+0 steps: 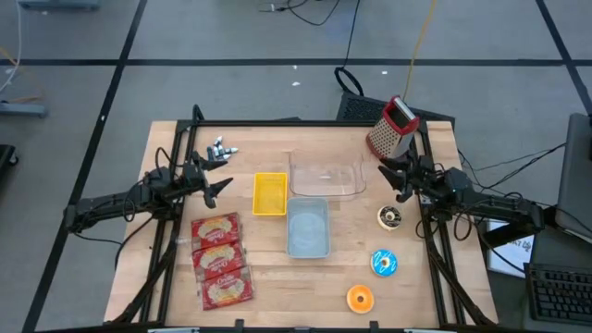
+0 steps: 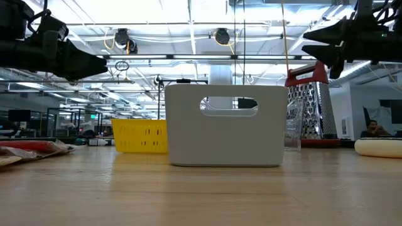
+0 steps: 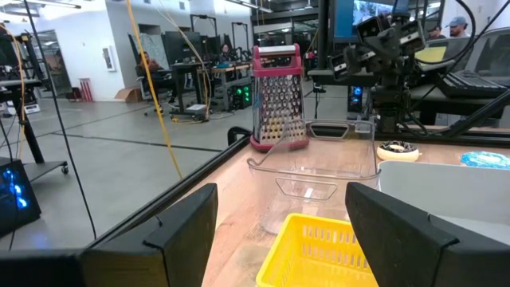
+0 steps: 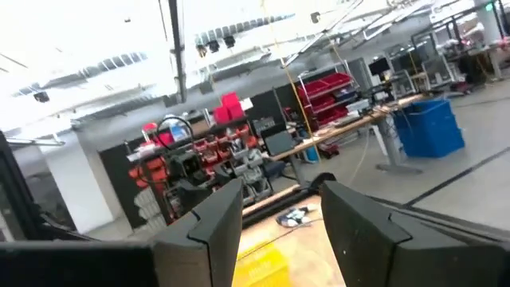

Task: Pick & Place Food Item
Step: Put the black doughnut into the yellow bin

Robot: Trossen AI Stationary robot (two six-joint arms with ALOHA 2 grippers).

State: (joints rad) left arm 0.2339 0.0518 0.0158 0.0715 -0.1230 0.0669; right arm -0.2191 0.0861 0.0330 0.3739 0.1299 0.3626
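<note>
Three red-and-tan food packets [image 1: 220, 259] lie flat in a row near the table's front left. At mid-table stand a yellow basket [image 1: 270, 193], a clear tub [image 1: 326, 176] and a grey-blue bin [image 1: 307, 227]. Toward the right front lie a small ring-shaped item [image 1: 389, 216], a blue round item [image 1: 384, 262] and an orange one [image 1: 360, 298]. My left gripper [image 1: 220, 183] hovers open at the left, pointing level toward the yellow basket [image 3: 319, 247]. My right gripper [image 1: 393, 174] hovers open at the right, beside the clear tub, fingers [image 4: 215, 219] tipped slightly upward.
A red-handled metal grater [image 1: 392, 128] stands at the far right corner, just behind my right gripper. Small dark-and-white items [image 1: 222, 148] lie at the far left. Bare wood shows along the front middle [image 1: 296, 287]. In the low view the grey bin [image 2: 225, 125] fills the centre.
</note>
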